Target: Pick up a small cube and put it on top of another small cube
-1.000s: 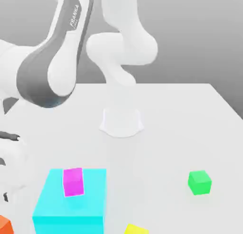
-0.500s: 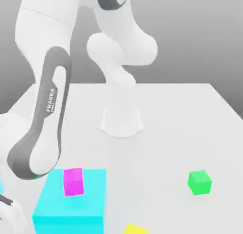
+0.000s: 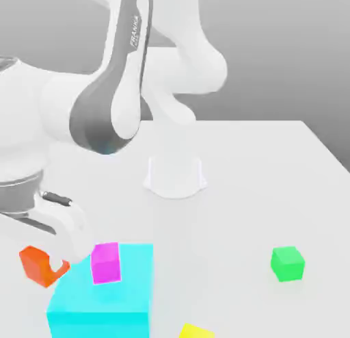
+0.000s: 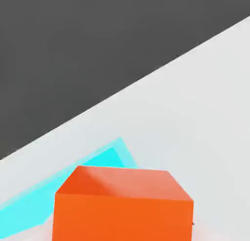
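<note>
From my station I see a corner of a yellow cube (image 3: pixel 196 331) nearest the camera, at the lower edge of the exterior view. Just behind it and toward the exterior view's left sits the big cyan block (image 3: pixel 102 289), with a magenta cube (image 3: pixel 106 263) resting on its top face near the back edge. Beside that block, on the exterior view's left, my gripper (image 3: pixel 45 268) is clenched on the small orange-red cube (image 3: pixel 37 265), which hangs clear of the table (image 3: pixel 273 179) at roughly the height of the cyan block's top. In the hand view the same orange-red cube (image 4: pixel 122 206) sits large in the foreground, with a sliver of the cyan block (image 4: pixel 105 159) showing past it, then bare table (image 4: pixel 195 98). Over on the exterior view's right, well apart from the block, a green cube (image 3: pixel 287 263) stands alone on the table. Farther back, near the middle of the table, I see the arm's round white base (image 3: pixel 175 176), and the white arm (image 3: pixel 113 104) with its grey band rises from there and sweeps over toward the gripper
</note>
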### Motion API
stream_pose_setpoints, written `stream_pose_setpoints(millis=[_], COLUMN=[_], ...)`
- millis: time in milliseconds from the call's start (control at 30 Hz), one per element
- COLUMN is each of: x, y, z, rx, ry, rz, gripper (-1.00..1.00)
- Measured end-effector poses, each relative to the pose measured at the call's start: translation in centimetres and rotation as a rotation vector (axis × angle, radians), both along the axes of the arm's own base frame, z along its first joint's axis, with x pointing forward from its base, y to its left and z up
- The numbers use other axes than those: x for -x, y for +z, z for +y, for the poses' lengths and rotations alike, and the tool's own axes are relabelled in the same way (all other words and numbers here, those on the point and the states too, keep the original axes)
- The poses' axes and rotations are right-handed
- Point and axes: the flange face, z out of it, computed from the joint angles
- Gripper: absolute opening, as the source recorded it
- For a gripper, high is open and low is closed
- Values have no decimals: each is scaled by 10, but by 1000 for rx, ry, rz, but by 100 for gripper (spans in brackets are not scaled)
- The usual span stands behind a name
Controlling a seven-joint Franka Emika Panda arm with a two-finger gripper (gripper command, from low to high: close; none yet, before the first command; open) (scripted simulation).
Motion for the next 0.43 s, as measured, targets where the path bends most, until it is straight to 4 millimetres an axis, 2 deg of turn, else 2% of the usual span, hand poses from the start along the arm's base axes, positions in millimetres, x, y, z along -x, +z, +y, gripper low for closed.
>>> stream_pose_setpoints(millis=[167,233,300,333,433], x=[31,36,38,38,38], y=[31,20,-5,-19,-19], z=[45,51,54,54,56], rx=[37,48,51,52,52], ry=[-19,-26,-26,-26,-23], rz=[6,7,7,7,7], gripper=[-100,-100,-100,100,100])
